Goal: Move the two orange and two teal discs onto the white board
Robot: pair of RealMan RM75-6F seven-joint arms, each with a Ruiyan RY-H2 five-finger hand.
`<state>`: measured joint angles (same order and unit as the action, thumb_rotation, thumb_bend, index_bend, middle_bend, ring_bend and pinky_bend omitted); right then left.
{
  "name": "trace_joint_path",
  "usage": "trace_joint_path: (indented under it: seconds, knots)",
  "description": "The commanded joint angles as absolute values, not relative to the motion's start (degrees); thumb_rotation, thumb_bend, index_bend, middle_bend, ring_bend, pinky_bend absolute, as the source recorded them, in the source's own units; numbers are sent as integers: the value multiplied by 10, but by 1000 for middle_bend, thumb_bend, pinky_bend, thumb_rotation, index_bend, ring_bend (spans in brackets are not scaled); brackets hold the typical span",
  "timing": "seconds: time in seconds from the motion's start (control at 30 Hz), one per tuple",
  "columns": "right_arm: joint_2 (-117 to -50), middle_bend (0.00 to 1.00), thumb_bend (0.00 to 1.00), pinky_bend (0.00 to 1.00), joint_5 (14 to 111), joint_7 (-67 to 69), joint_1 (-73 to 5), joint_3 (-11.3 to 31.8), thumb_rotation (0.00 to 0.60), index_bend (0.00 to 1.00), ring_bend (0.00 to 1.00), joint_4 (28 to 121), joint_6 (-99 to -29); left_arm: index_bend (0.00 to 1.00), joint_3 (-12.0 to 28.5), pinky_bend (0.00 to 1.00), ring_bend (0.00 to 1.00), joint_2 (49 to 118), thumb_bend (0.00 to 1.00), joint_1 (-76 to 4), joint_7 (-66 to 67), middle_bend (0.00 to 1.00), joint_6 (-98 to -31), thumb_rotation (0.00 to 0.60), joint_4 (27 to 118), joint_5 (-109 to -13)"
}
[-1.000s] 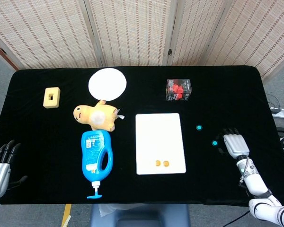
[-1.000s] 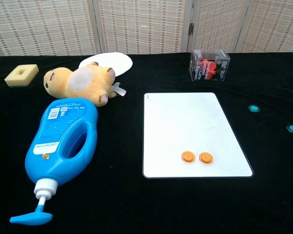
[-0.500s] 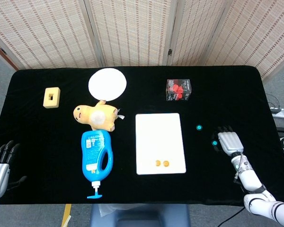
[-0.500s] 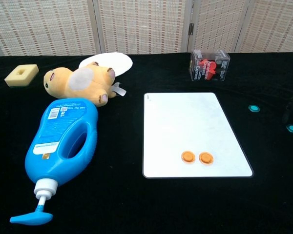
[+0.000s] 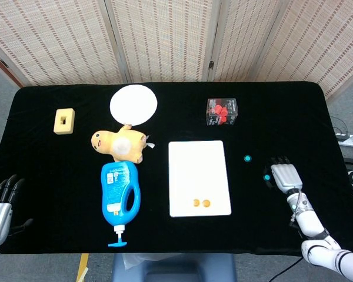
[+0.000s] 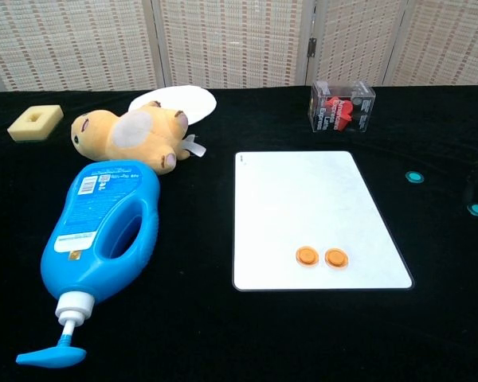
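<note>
The white board (image 5: 199,178) lies flat on the black table (image 5: 59,170), and the 2 orange discs (image 5: 201,203) sit side by side on it near its front edge. The 2 teal discs are off the board, to its right: the far teal disc (image 5: 247,158) lies alone on the cloth, and the near teal disc (image 5: 267,177) lies just beside the fingertips of the right hand (image 5: 285,176). That hand is low over the table with its back up and its fingers half curled toward the table, slightly apart, holding nothing; whether a fingertip touches the disc cannot be told. In the chest view only dark fingertips show at the right edge, above the near disc. The left hand (image 5: 0,200) hangs at the table's front left corner, fingers spread and empty. Left of the board lies a blue bottle (image 5: 120,197) on its side, pump toward the front, with a plush toy (image 5: 119,144) behind it. Further back are a white plate (image 5: 133,104), a yellow sponge (image 5: 65,121) and a clear box (image 5: 222,111) with red contents.
</note>
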<state>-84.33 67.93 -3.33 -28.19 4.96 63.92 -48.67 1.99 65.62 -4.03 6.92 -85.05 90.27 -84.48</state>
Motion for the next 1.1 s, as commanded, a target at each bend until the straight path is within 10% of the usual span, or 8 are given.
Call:
trace_joint_path:
  seconds: [0.03, 1.1]
  knots:
    - [-844, 172, 419, 0, 679, -33, -282, 51, 600, 473, 92, 638, -486, 0, 20, 0, 0, 656, 90, -40, 69, 0, -850, 600, 902, -844]
    - [-821, 167, 423, 0, 711, -155, -401, 90, 600, 508, 91, 887, -445, 0, 19, 0, 0, 654, 89, -37, 68, 0, -858, 600, 906, -848]
